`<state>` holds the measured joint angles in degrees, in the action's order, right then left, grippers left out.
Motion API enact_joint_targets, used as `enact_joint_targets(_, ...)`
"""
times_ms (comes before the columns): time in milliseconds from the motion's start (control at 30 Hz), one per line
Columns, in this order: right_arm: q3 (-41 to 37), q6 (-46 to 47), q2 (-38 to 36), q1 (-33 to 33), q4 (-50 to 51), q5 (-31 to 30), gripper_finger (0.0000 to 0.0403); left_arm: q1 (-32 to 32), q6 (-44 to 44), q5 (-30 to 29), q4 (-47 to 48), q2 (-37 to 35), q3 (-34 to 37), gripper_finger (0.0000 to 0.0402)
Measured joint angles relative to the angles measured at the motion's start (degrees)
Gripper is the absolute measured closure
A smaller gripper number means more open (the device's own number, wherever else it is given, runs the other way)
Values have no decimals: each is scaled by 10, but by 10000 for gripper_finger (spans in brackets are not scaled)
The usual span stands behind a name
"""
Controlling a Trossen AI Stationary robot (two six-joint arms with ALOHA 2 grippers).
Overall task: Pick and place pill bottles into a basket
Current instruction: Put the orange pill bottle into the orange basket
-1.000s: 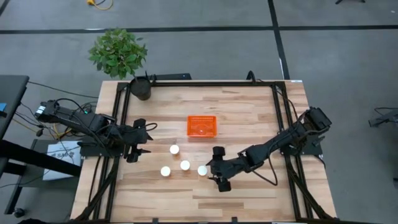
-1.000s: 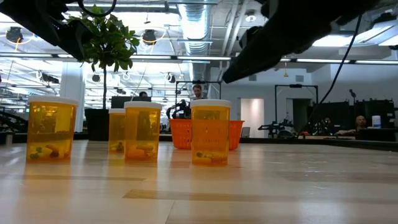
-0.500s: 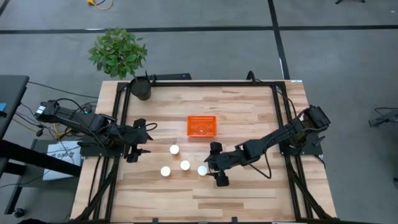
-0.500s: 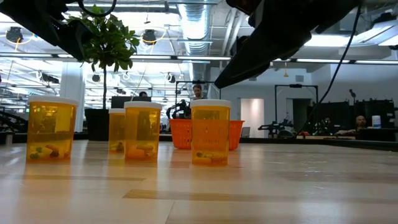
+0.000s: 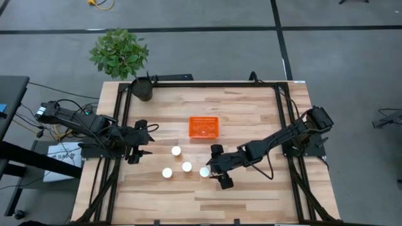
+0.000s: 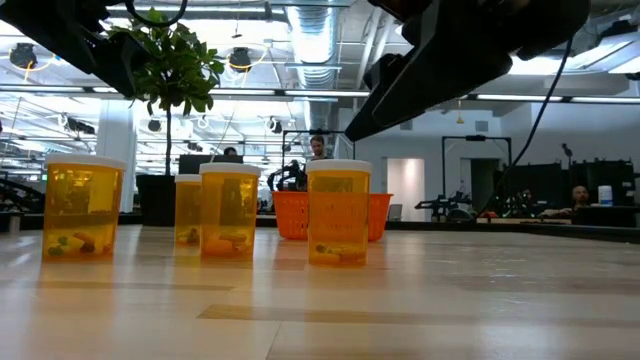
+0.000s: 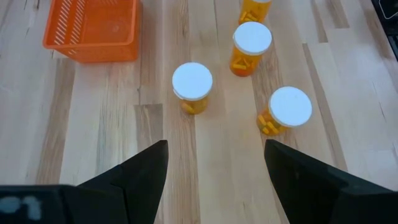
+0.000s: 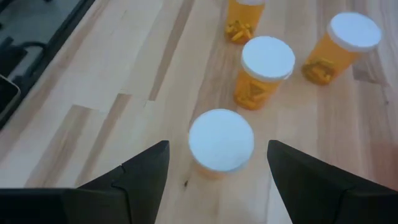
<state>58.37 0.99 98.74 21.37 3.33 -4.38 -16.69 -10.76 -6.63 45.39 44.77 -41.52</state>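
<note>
Since a second ago the right arm has barely moved, the right gripper (image 5: 218,168) staying just beside the nearest cap; the left arm has not shifted.

The wooden surface (image 5: 251,119) carries everything. At its far left corner stands one dark plant pot (image 5: 142,90) with a leafy green plant (image 5: 119,53).

One orange basket (image 5: 204,127) sits near the middle of the surface with no bottle in it; in the left wrist view its mesh floor shows bare.

The left gripper (image 5: 136,149) hovers at the left edge, well apart from the bottles, its fingers spread and holding nothing. The right gripper's fingers are also parted, one on either side of the nearest bottle's cap in the right wrist view, not closed on it.

Four pill bottles stand upright on the surface, all outside the basket: amber bodies with white caps. One bottle (image 5: 176,150) is closest to the basket. Three others lie in a loose row nearer the front edge: the left one (image 5: 167,172), the middle one (image 5: 187,166), and the right one (image 5: 204,171), which is just beside the right gripper.
</note>
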Motion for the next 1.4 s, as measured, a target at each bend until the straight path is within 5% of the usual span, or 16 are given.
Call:
enact_joint_targets(400,53,0,-1,-1,105,-23,137,0,-1,0,0,0,0,145)
enact_joint_targets(1400,53,53,-1,5,65,-11,137,0,-3,0,0,0,0,145)
